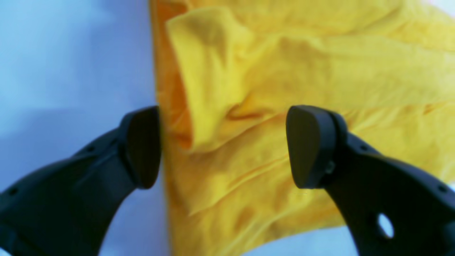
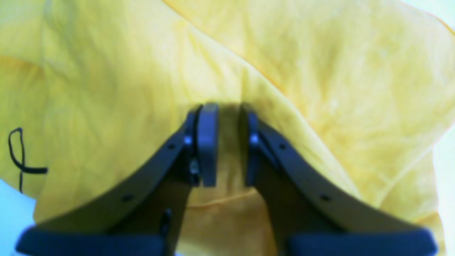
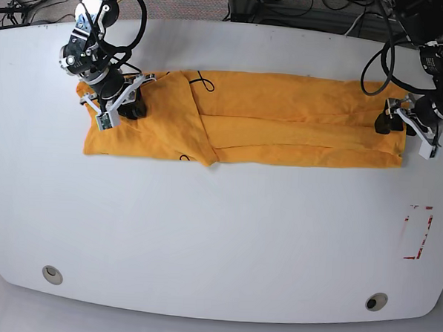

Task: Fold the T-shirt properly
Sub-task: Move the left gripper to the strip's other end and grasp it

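Already partway, by the look of it — the T-shirt (image 3: 283,117) lies as one long, narrow band stretched between the two grippers, both long sides turned in toward the middle, a flap doubled diagonally over the body not far from the right gripper (image 3: 121,105). Left to do, as a judgement: the crosswise folds that bring the ends together, plus some smoothing of the wrinkles around both tools.

Right gripper (image 2: 224,142): raised over the cloth at its own end of the band, jaws drawn close with only a slim gap. Yellow fabric in that gap and a crease running up to the fingertips, but cannot tell whether a fold is really pinched. Off to one side of it, near the cloth's edge, a thin black looped squiggle (image 2: 21,160).

Left gripper (image 1: 222,145): spread wide and holding nothing, astride the edge at the opposite end — one pad at the border of cloth and table, the other above the fabric, a turned-over lip of shirt between and just beyond them.

Around the work: bare white table (image 3: 218,233) on the near side of both grippers, a red-outlined mark (image 3: 416,232) on it nearer the left one, two round holes (image 3: 52,275) by the front rim, cables (image 3: 289,6) beyond the far edge. Nothing resting on the shirt, so no obstruction apparent.
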### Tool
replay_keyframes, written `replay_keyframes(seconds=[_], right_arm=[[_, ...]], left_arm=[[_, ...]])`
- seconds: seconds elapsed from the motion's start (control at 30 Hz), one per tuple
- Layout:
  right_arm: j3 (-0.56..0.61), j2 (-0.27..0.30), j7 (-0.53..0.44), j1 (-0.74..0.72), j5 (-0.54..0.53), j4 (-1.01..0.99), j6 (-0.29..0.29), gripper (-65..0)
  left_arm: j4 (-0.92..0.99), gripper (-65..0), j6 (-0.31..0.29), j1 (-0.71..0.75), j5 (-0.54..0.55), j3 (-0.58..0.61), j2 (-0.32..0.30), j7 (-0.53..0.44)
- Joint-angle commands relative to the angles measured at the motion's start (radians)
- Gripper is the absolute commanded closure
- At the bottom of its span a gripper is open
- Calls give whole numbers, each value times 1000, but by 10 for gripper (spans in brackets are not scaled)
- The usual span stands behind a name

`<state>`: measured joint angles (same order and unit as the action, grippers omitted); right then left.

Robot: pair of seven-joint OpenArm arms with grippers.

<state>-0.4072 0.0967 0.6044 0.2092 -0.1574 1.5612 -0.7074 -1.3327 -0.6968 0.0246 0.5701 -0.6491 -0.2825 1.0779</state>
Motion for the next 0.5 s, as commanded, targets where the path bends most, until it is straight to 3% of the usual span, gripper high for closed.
replay_keyframes(seconds=[0.0, 0.17, 0.27, 0.47], right_arm=[[0, 2, 91, 14, 71, -9, 9, -109], [0, 2, 91, 14, 69, -9, 9, -109], [-2, 2, 91, 16, 48, -9, 9, -109], [0, 8, 94, 17, -14, -12, 9, -109]], left_arm=[[-11, -400, -1, -5, -2, 12, -2, 14], [-11, -189, -1, -5, 1, 38, -2, 11], [-11, -97, -1, -5, 0, 38, -2, 0], [-23, -26, -1, -5, 3, 41, -2, 0]])
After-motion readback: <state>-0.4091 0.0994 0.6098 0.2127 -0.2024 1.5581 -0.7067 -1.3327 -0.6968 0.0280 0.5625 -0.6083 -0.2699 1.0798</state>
